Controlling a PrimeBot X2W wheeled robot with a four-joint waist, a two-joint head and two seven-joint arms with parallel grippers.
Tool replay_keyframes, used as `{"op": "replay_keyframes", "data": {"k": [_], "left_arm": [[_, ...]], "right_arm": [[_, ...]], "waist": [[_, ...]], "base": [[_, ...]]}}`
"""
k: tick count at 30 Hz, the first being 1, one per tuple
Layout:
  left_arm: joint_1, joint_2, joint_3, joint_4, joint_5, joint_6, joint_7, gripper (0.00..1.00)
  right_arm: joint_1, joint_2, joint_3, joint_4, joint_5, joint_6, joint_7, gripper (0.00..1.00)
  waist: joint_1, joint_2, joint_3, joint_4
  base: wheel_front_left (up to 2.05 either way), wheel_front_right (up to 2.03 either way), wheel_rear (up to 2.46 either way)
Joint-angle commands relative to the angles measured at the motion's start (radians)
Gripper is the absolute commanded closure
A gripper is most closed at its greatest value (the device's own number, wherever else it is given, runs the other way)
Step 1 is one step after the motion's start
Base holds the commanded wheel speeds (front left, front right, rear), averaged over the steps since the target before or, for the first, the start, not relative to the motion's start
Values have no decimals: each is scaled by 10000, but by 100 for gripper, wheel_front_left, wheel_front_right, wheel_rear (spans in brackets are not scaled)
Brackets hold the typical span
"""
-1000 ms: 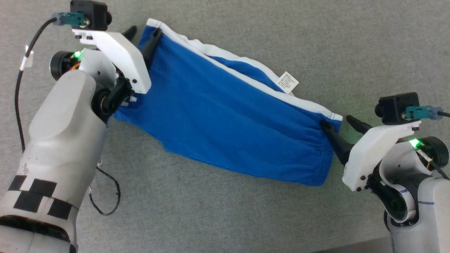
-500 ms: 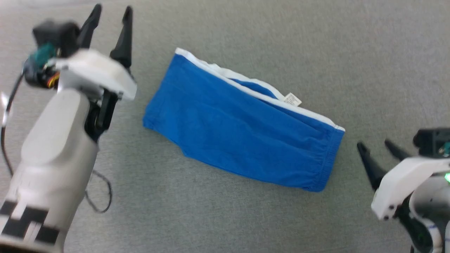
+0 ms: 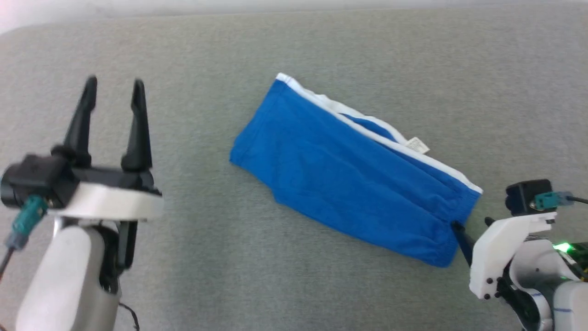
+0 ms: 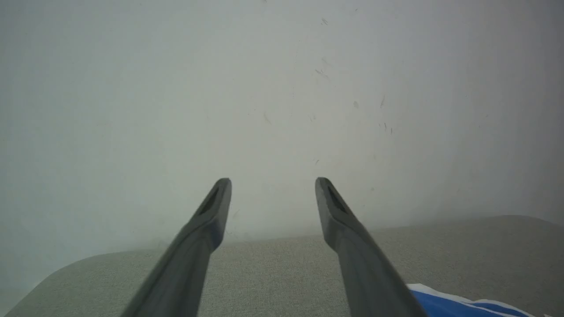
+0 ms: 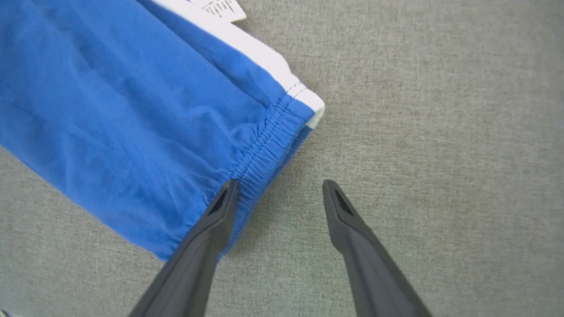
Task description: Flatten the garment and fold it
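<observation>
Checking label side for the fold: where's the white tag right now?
Head view: the white tag sits on the far white-trimmed edge of the garment, right of centre, nearer the right gripper than the left gripper.

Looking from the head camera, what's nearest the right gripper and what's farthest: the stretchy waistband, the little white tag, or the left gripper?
1. Stretchy waistband, right beside the right gripper.
2. Little white tag, on the shorts' far edge.
3. Left gripper, far across on the left.
</observation>
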Motion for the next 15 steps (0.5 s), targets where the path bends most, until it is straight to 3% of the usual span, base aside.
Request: {"op": "replay_keyframes", "data": {"k": [1, 13, 15], "left_arm": [[252, -122, 131, -137, 142, -108, -43, 0], [1573, -1209, 861, 77, 712, -783, -44, 0], [1619, -1328, 916, 141, 792, -907, -45, 0]], "right_arm": [[-208, 4, 43, 197, -53, -17, 7, 0], [-1017, 5, 367, 2990, -209, -17, -249, 0], [-1072, 5, 475, 3362, -156, -17, -217, 73]], "waist": [[1, 0, 58, 267], [1, 0, -51, 504], [1, 0, -64, 537]], "base": [[0, 0, 0], [0, 0, 0], [0, 0, 0]]}}
